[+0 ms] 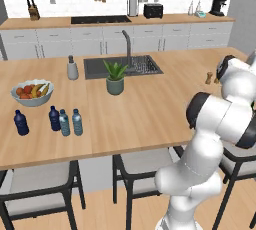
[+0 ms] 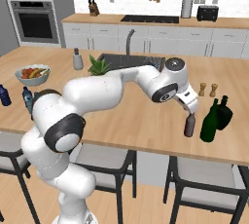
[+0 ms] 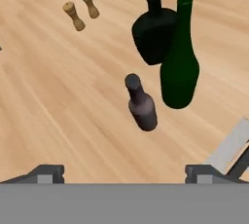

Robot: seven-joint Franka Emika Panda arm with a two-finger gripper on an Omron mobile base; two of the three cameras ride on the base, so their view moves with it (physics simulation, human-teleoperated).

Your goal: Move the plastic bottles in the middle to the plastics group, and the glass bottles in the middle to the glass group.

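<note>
The slim brown glass bottle (image 2: 189, 125) (image 3: 142, 103) stands upright on the wooden island, just left of the glass group: a tall green bottle (image 2: 210, 121) (image 3: 179, 57) and a squat dark one (image 2: 224, 112) (image 3: 154, 28). My gripper (image 2: 187, 110) (image 3: 124, 173) hangs high and short of the brown bottle, open, its fingers spread wide and clear of the neck. At the island's far left, two pale blue plastic bottles (image 1: 64, 123) (image 1: 77, 122) stand side by side. The navy plastics group (image 1: 20, 122) (image 1: 54, 118) is beside them, one bottle touching close, the other further left.
Two wooden pepper mills (image 2: 203, 89) (image 3: 73, 16) stand behind the glass group. A fruit bowl (image 1: 32, 93), a soap dispenser (image 1: 73, 69), a potted plant (image 1: 115, 79) and the sink (image 1: 145, 66) lie further back. Stools (image 1: 37, 179) line the island's near edge.
</note>
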